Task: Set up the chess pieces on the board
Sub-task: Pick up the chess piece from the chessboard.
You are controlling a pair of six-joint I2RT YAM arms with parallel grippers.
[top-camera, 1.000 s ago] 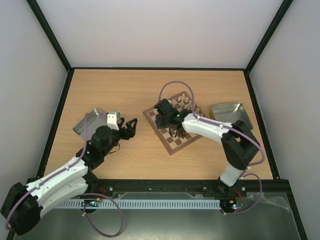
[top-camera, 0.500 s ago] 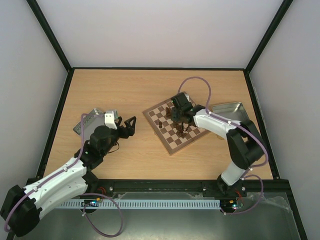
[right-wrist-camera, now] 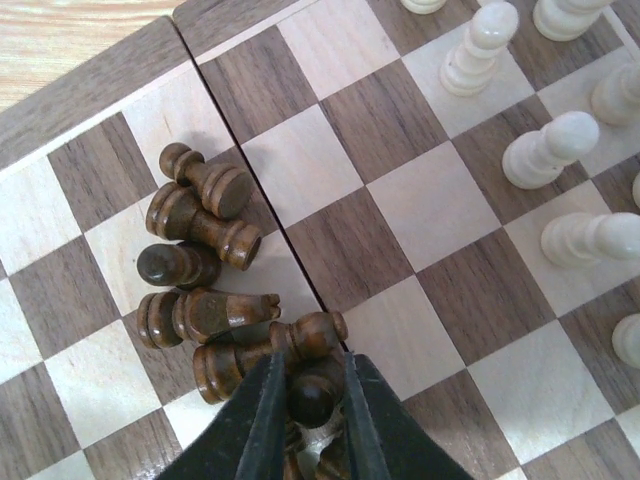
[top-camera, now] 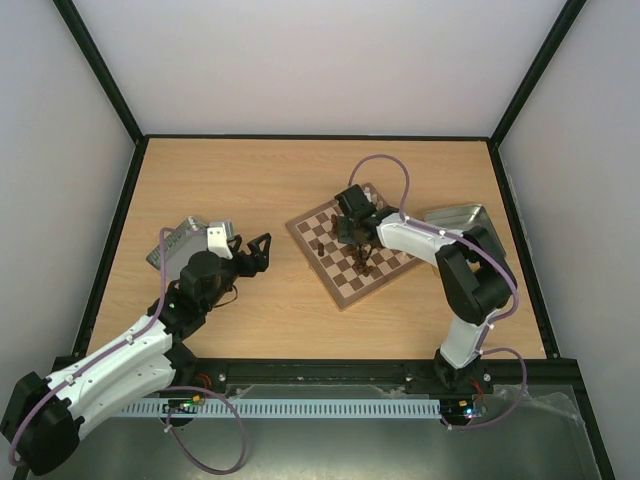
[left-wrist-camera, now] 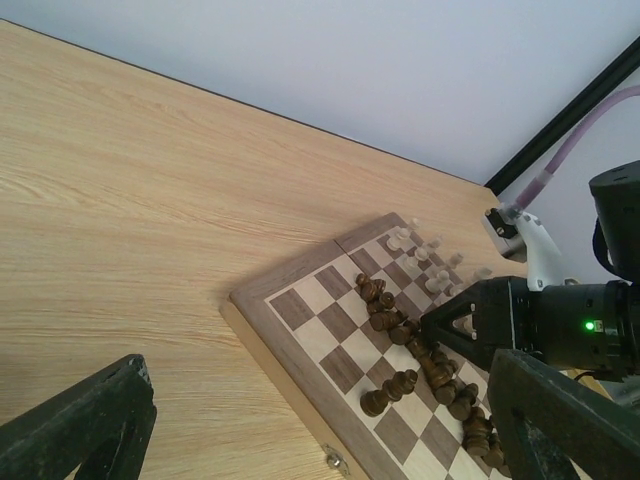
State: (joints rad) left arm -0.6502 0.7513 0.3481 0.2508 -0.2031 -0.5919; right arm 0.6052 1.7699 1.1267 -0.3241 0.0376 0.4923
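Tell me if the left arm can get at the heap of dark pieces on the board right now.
Probably not cleanly. The left tool hangs open beside the board with nothing between, but the right tool sits in the dark pieces, pinching one, and would likely crowd it.

Nothing to read anywhere, folks. The board (top-camera: 352, 252) shows only its plain checkered squares, with no letters or numbers on the rim in any view. The chess pieces (right-wrist-camera: 205, 255) are bare turned wood, and the white arm casings (top-camera: 120, 355) give no legible brand or label from above.
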